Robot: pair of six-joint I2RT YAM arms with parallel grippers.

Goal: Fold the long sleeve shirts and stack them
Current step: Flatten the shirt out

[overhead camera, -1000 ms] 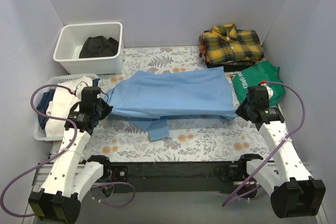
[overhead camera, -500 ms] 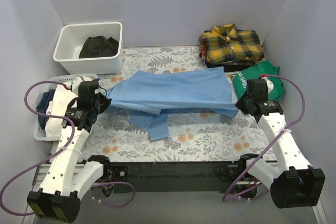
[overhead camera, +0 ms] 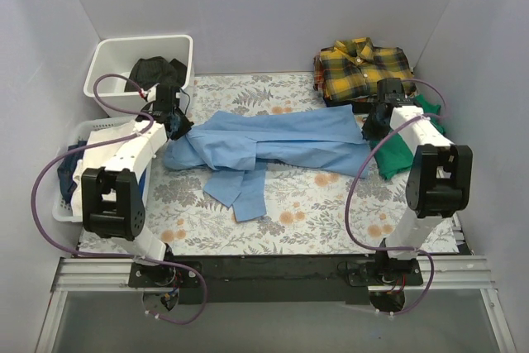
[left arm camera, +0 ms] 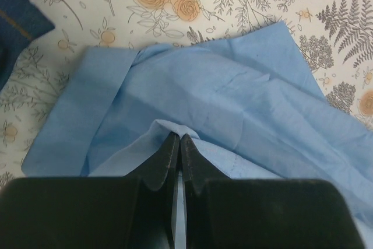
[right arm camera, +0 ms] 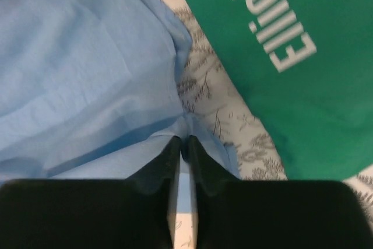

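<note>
The light blue long sleeve shirt (overhead camera: 281,142) lies crumpled across the middle of the floral cloth, one sleeve (overhead camera: 244,196) trailing toward the near edge. My left gripper (overhead camera: 178,127) is at its left end, shut on a fold of blue cloth (left arm camera: 233,103) pinched between the fingertips (left arm camera: 179,137). At the shirt's right end my right gripper (overhead camera: 372,127) has its fingers nearly together on a bunched edge of the blue cloth (right arm camera: 81,68), seen at the tips (right arm camera: 181,139). The yellow-and-black plaid shirt (overhead camera: 364,68) sits folded at the far right.
A green T-shirt (overhead camera: 397,150) with white lettering (right arm camera: 274,27) lies just right of my right gripper. A white bin (overhead camera: 107,93) holding a black garment (overhead camera: 153,72) stands far left. A white basket (overhead camera: 66,204) of clothes sits at the left edge.
Both arms have swung from the near side toward the far side, carrying the shirt's near edge with them. The shirt went from flat to bunched and narrower.
</note>
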